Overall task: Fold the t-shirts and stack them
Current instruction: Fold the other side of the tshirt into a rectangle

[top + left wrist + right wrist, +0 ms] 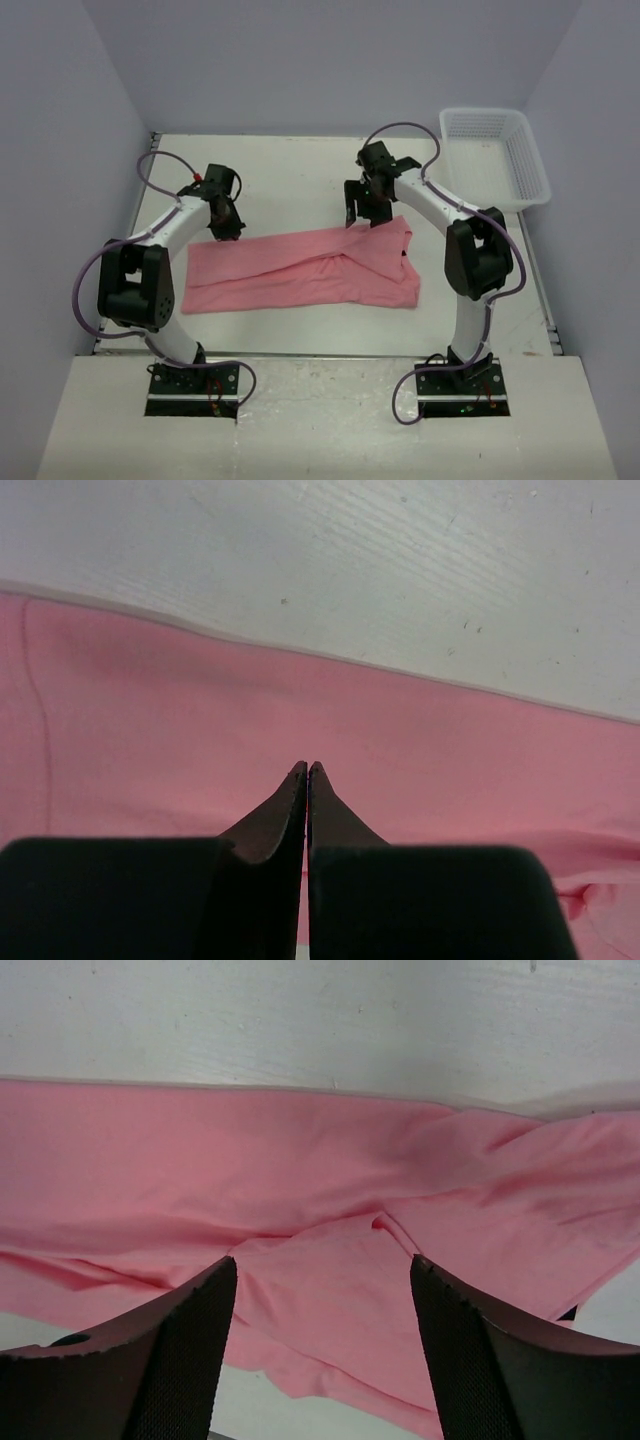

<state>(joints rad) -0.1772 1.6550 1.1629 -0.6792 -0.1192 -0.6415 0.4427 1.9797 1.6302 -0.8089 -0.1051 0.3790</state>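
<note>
Closest to the lens, the left gripper (307, 770) has its black fingers pressed tip to tip just over the t-shirt (300, 272) — no cloth shows between them, so I cannot tell whether a fold is pinched. From above, that gripper sits at the far edge of the shirt's left end, while the right gripper (322, 1260) hangs wide apart over the rumpled right end, holding nothing. The salmon-pink t-shirt lies on the table (290, 165) between the two arms as a long band, flat on the left and bunched on the right. A white basket (497, 160) stands well apart at the far right corner. To fold cleanly, the right gripper probably ought to drop onto the far edge opposite its partner and nip every layer. Both should then lift level and together — keeping the cloth taut so the edges meet squarely.
</note>
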